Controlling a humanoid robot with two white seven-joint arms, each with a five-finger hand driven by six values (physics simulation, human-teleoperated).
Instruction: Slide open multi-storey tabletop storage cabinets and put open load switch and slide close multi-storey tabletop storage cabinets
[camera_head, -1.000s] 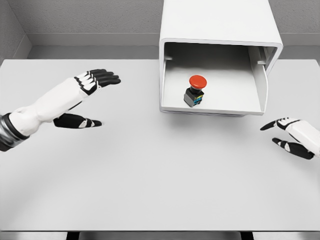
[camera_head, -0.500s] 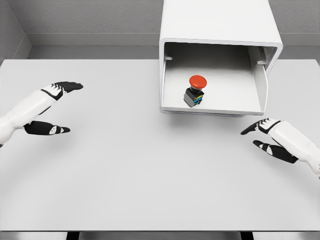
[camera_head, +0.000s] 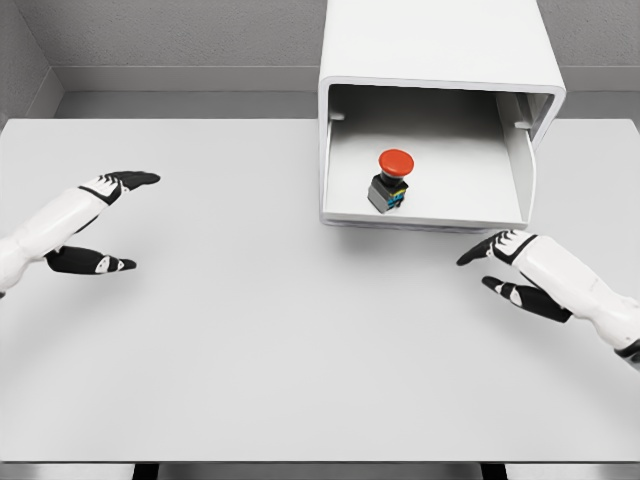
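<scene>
A white storage cabinet (camera_head: 437, 40) stands at the back of the table with its drawer (camera_head: 425, 212) slid out. In the drawer sits the load switch (camera_head: 390, 181), a black body under a red mushroom button. My right hand (camera_head: 492, 268) hovers open just below the drawer's front right corner, fingers pointing left, not touching it. At the far left my left hand (camera_head: 116, 222) is open over the table, well away from the cabinet.
The grey table (camera_head: 280, 340) stretches wide in front of the cabinet. A grey wall runs behind it, and the table's front edge is at the bottom of the view.
My left hand has pulled back leftward away from the cabinet. My right hand has moved left and up toward the drawer's front right corner. The switch has not moved.
</scene>
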